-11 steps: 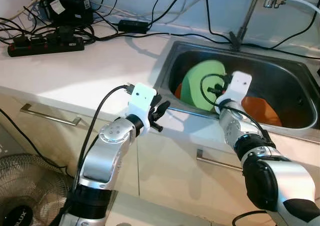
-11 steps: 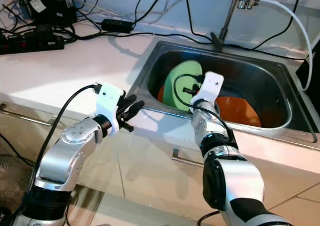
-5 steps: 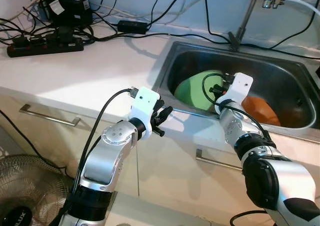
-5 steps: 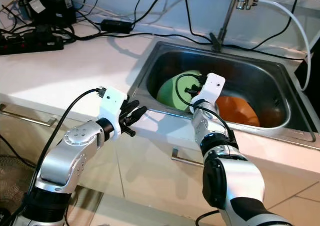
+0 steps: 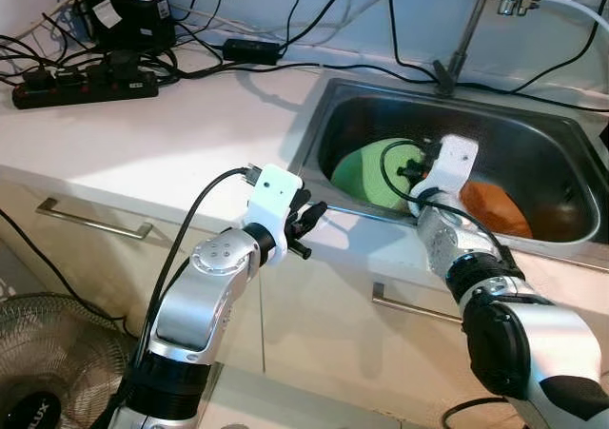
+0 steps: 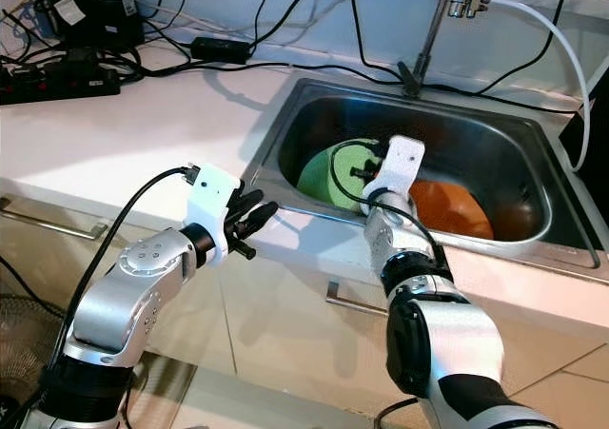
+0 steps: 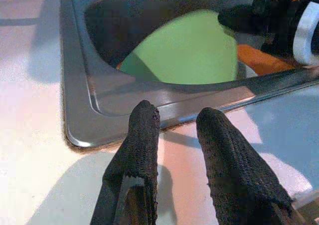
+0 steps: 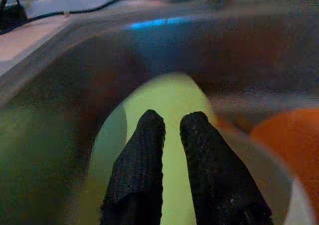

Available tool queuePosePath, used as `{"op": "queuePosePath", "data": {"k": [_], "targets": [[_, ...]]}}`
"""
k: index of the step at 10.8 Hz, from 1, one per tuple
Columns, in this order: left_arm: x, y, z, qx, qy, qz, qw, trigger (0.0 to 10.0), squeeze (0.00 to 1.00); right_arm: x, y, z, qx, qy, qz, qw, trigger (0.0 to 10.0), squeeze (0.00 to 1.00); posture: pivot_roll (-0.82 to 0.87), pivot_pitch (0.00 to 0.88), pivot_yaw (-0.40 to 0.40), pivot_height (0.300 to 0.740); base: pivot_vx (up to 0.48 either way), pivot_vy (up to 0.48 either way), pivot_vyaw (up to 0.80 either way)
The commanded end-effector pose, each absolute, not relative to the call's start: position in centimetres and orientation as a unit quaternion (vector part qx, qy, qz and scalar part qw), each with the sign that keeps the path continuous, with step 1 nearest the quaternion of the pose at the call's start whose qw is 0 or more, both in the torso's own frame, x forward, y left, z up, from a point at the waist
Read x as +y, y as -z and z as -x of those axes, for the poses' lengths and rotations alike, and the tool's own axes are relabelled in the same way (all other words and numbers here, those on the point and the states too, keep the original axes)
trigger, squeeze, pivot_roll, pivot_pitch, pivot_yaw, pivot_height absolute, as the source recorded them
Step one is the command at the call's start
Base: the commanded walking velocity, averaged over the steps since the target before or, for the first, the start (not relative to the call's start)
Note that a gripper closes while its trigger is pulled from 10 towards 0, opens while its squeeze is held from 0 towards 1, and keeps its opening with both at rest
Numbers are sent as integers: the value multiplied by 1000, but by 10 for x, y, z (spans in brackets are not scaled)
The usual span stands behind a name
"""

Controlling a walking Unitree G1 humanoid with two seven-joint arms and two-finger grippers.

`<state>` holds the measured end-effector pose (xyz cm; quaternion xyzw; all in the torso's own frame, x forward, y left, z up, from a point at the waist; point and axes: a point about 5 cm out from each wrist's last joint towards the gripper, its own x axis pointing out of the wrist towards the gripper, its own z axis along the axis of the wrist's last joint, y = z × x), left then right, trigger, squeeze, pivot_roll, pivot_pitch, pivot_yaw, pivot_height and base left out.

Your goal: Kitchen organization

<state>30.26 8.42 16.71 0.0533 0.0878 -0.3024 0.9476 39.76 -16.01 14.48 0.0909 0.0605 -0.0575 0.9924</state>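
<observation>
In the steel sink (image 5: pixel 561 153) we see a green plate (image 5: pixel 371 174) lying tilted beside an orange plate (image 5: pixel 495 210); our right gripper (image 8: pixel 172 121), fingers narrow, hovers over the green one holding nothing; our left gripper (image 7: pixel 177 122), narrow too, waits at the sink's front rim; both plates remain to be put away.

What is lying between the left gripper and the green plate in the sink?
Between the left gripper and the round light-green plate lies the steel sink's front rim and a strip of white countertop, seen in the left wrist view.
</observation>
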Motion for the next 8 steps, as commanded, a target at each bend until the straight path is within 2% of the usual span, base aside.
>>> {"op": "queuePosePath", "data": {"k": [1, 3, 5, 6, 8], "targets": [[81, -168, -302, 84, 310, -57, 945, 10000, 0, -167, -168, -403, 9, 72, -39, 997, 10000, 0, 285, 38, -60, 740, 0, 0, 0], [79, -167, -302, 83, 311, -58, 945, 10000, 0, -172, -178, -404, -20, 85, 0, 996, 10000, 0, 279, 36, -59, 740, 0, 0, 0], [80, -168, -304, 72, 307, -59, 947, 10000, 0, -164, -180, -404, -33, 68, -7, 997, 10000, 0, 279, 36, -60, 740, 0, 0, 0], [82, -174, -307, 40, 285, -48, 956, 10000, 0, -158, -181, -403, -49, 55, -15, 997, 10000, 0, 279, 36, -60, 740, 0, 0, 0], [106, -193, -324, -64, 161, -71, 982, 10000, 0, -143, -192, -395, -134, 3, -25, 991, 10000, 0, 268, 35, -60, 740, 0, 0, 0]]}}
